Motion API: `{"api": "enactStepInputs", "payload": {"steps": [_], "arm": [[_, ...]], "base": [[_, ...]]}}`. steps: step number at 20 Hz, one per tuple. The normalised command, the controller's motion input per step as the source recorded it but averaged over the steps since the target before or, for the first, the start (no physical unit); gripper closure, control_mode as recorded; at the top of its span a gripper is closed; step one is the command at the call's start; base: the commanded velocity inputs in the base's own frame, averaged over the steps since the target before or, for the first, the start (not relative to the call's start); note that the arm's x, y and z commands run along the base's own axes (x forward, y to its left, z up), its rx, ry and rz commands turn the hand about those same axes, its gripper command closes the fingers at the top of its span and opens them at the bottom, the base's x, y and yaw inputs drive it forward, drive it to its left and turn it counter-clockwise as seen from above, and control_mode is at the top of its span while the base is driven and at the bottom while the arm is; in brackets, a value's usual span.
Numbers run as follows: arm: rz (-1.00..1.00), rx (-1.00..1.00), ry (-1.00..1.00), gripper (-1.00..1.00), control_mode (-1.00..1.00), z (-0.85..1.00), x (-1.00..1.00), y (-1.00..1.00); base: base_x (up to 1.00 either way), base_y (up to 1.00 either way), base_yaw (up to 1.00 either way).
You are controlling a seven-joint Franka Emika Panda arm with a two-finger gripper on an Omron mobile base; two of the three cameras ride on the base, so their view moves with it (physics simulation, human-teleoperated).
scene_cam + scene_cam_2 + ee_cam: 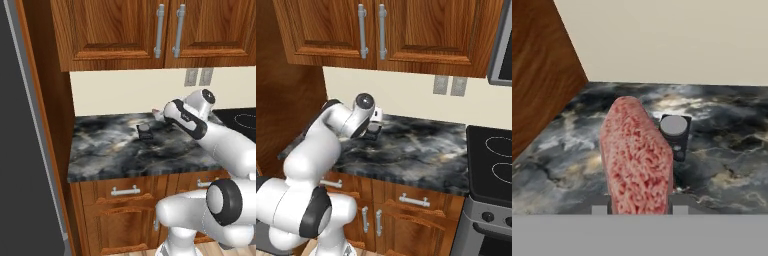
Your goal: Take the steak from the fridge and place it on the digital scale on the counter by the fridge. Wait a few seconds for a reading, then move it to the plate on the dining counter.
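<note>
The steak (637, 160), a pinkish-red slab with paler patches, stands on edge between my fingertips (679, 207) in the hand view. My gripper (639, 207) is shut on it. Just beyond the steak sits the digital scale (674, 136), a small black device with a round grey top, on the marbled counter. From the left base view the hand (159, 116) hovers slightly right of and above the scale (145, 131), with a bit of steak (157, 115) showing at its tip. The scale (372, 134) is partly hidden behind the hand in the right base view. The plate and the dining counter are out of view.
The fridge (20, 150) stands as a tall grey face at the left. The short marbled counter (110, 150) runs over wooden drawers, with wooden cupboards (125, 30) above and a beige wall behind. A black stove top (491, 160) adjoins the counter at the right.
</note>
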Motion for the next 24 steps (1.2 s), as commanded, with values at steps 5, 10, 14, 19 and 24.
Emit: {"api": "enactStepInputs", "payload": {"steps": [5, 10, 14, 19, 24], "arm": [[0.08, 0.0, 0.02, 1.0, -1.0, -0.62, 0.51, 0.02], [0.07, 0.0, -0.09, 1.0, -1.0, -0.42, 0.25, 0.01], [0.05, 0.0, -0.17, 1.0, -1.0, -0.46, 0.27, 0.11], [0.02, -0.01, -0.08, 1.0, -1.0, -0.14, 0.48, 0.03], [0.0, -0.03, 0.01, 1.0, -1.0, 0.0, 0.5, 0.0]], "base": [[0.0, 0.0, 0.0], [0.0, 0.0, 0.0], [0.0, 0.0, 0.0], [0.0, 0.0, 0.0], [0.0, 0.0, 0.0]]}}
